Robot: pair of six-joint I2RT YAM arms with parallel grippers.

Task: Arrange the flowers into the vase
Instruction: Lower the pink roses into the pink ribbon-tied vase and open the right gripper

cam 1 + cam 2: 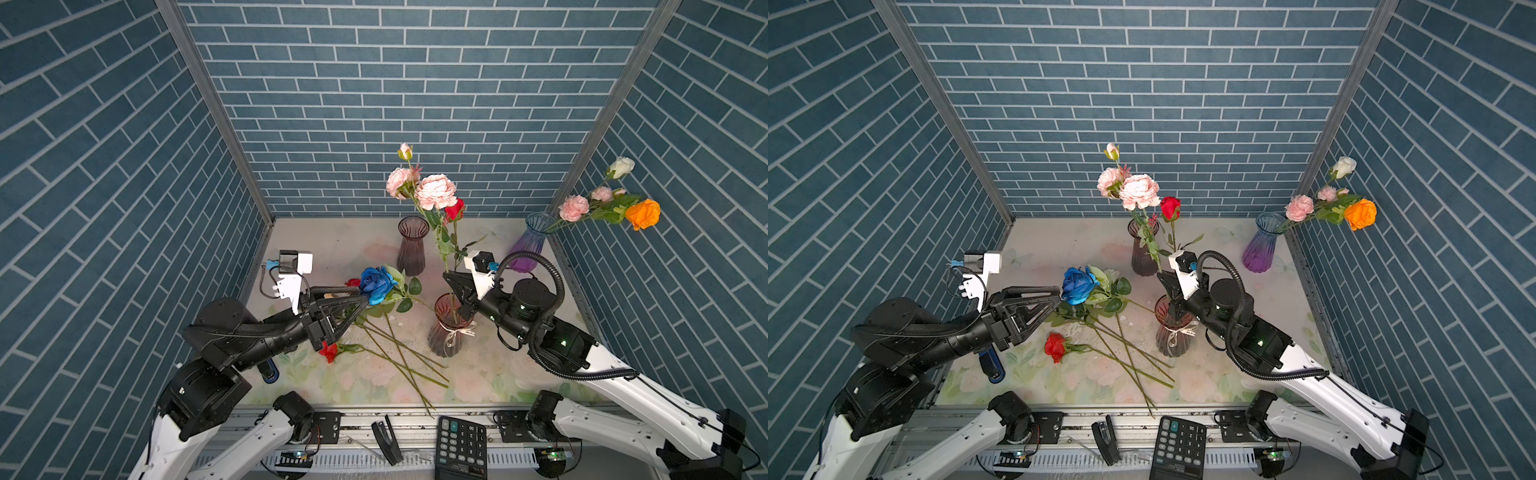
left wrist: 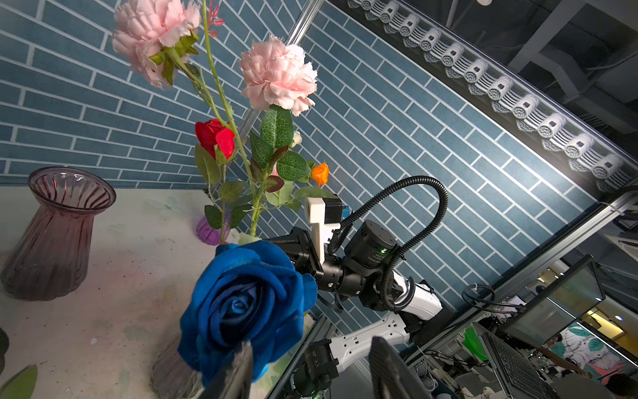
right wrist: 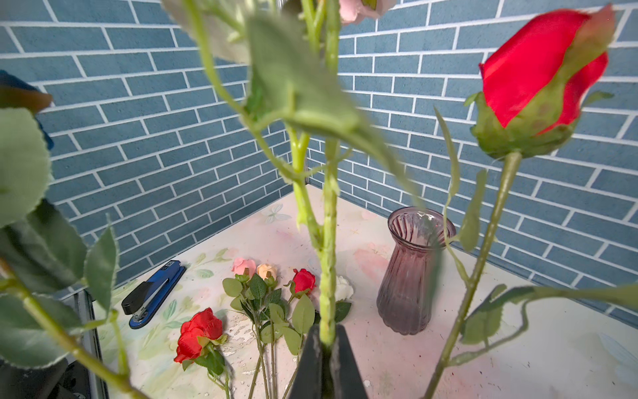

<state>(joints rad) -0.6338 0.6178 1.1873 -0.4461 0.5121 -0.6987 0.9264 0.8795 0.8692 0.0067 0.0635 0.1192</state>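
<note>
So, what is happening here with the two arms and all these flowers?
The right end effector is shut on the stem of a pink peony spray, holding it upright over the ribboned vase, where a red rose stands. The left end effector, jaws apart, has its tips at a blue rose; whether it grips is unclear. More loose flowers lie on the table.

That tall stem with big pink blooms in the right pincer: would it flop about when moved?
It would probably sway: the pink-bloom stem is long and thin, gripped low by the right pincer, with full blooms far above. It likely holds its line, though, since it stands up now without drooping.
</note>
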